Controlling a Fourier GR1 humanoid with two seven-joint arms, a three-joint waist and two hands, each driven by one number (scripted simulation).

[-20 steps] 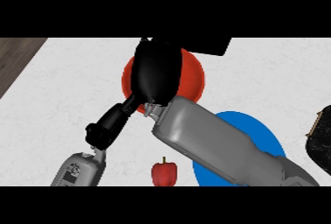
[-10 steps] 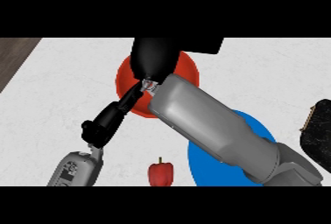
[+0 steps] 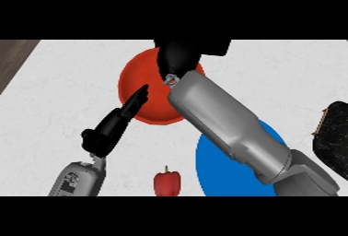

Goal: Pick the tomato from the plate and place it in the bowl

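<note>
1. My right arm crosses the head view from about 5 o'clock up toward 12, and its grey forearm (image 3: 231, 124) covers much of the middle of the counter (image 3: 61, 87).
2. The right hand (image 3: 178, 56) sits at 12 o'clock, over the far part of the red bowl (image 3: 139, 99). It shows only as a dark mass, so I cannot tell whether its fingers are spread, closed, or around anything.
3. I cannot see the tomato; the right hand and forearm hide the part of the bowl where it might lie.
4. The left hand (image 3: 112, 124) comes in from 7 o'clock. Its fingers are stretched fairly straight toward 1 o'clock, with the tips over the inside of the red bowl, and it holds nothing.
5. The blue plate (image 3: 217, 170) lies at about 5 o'clock from the red bowl, just beside it, with its right part hidden under the forearm.
6. A red bell pepper (image 3: 167, 183) stands at 6 o'clock, just left of the plate.
7. A dark object (image 3: 333, 136) with a pale rim shows at 3 o'clock, cut off by the edge; I cannot make out what it is.
</note>
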